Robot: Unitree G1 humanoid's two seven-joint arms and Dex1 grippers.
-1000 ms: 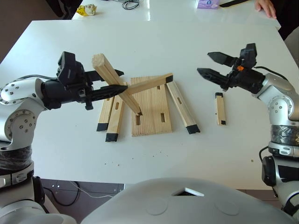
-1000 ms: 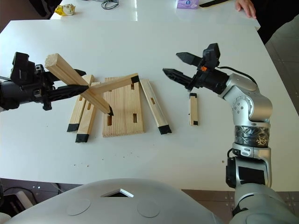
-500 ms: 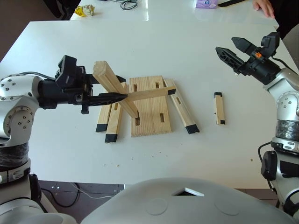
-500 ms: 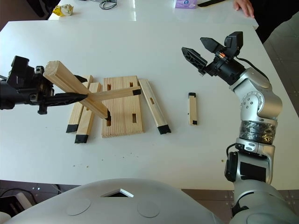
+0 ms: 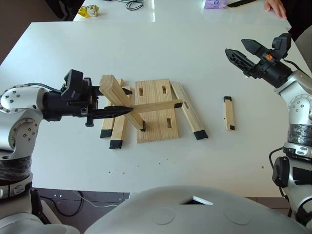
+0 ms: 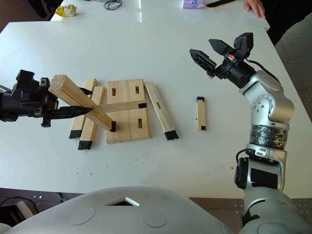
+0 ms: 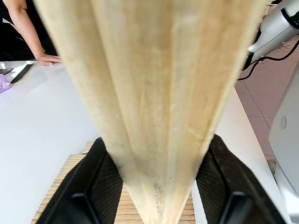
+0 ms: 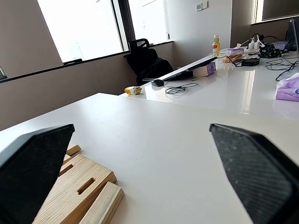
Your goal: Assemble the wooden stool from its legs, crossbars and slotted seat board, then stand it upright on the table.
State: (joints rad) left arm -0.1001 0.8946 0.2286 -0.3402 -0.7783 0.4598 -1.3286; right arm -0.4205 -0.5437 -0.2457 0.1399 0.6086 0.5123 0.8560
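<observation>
White glossy table (image 5: 170, 48) lies beneath me. My left gripper (image 5: 125, 108) is clamped on a pale, square-cut wooden leg (image 5: 111, 86), tilted; a thin wooden crossbar (image 5: 158, 104) juts from it beyond my fingertips over the flat slotted seat board (image 5: 157, 130). How the leg's black foot seats is unclear. My right gripper (image 5: 234, 46) hangs wide open, well apart.

Office. I'm working at a big white table (image 5: 161, 44). A second, glossy desk (image 8: 224, 91) butts on at the far side, with loose cables (image 8: 187, 87), what looks like a mouse (image 8: 159, 82), a bottle (image 8: 215, 45) and a purple packet (image 8: 289, 88) on it. A black swivel chair (image 8: 145, 58) sits beyond that, under a row of large windows (image 8: 79, 28).
</observation>
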